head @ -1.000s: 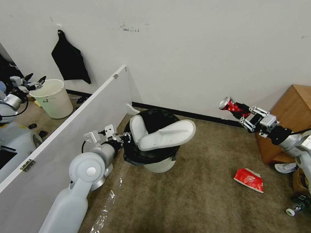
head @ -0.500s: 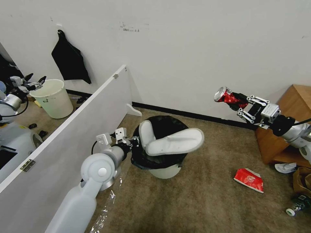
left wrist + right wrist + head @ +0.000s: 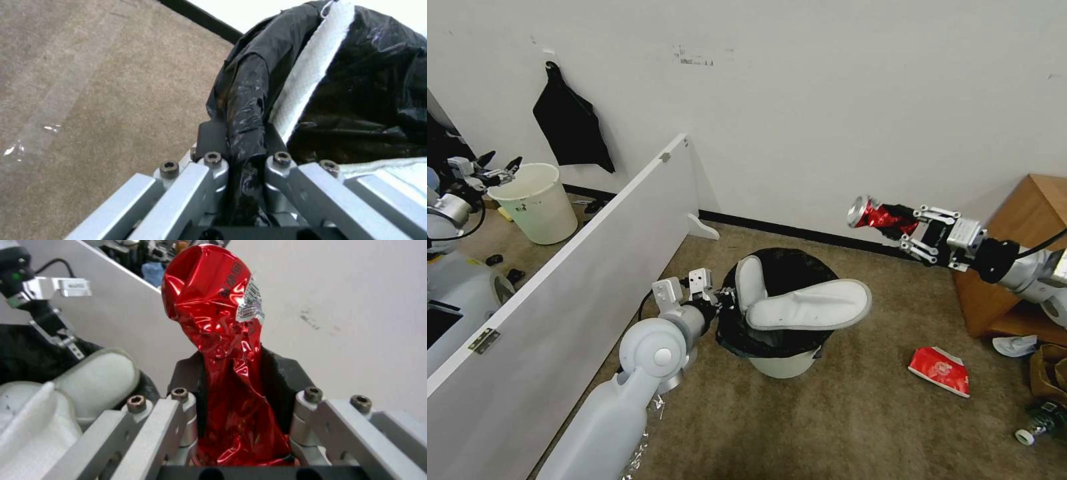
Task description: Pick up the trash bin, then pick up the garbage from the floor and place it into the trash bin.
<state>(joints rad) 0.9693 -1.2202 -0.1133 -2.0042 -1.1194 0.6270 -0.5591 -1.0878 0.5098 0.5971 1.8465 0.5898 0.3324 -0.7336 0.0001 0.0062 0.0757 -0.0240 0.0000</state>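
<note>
The floor (image 3: pixel 840 427) is beige-brown carpet running up to a white wall with a black skirting strip, and a white panel (image 3: pixel 580 267) leans across the robot's left side. From the left gripper near the middle hangs the trash bin (image 3: pixel 784 363), a small white tub with a black bag folded over its rim. Two white slippers (image 3: pixel 810 313) poke out of its mouth (one lies flat across the opening, the other stands more upright against the bag's inner wall).

The left gripper (image 3: pixel 724 298) is at the bin's rim on the robot's left side; in the left wrist view (image 3: pixel 242 133) its fingers are closed tight on a fold of the black bag at the rim, with the white slipper edge just beside them.

The right gripper (image 3: pixel 897 230) hangs in the air to the right of and above the bin, well apart from it. Its fingers are clamped on the crushed red can (image 3: pixel 875 215), which sticks out toward the bin, its silver end leading; the right wrist view (image 3: pixel 222 350) has the can pinched between the dark pads.

On the carpet to the right lie a flattened red paper cup (image 3: pixel 939 369), a clear bottle (image 3: pixel 1040 423) near the corner, and a bit of white tissue (image 3: pixel 1014 345) by a wooden cabinet (image 3: pixel 1020 267).
</note>
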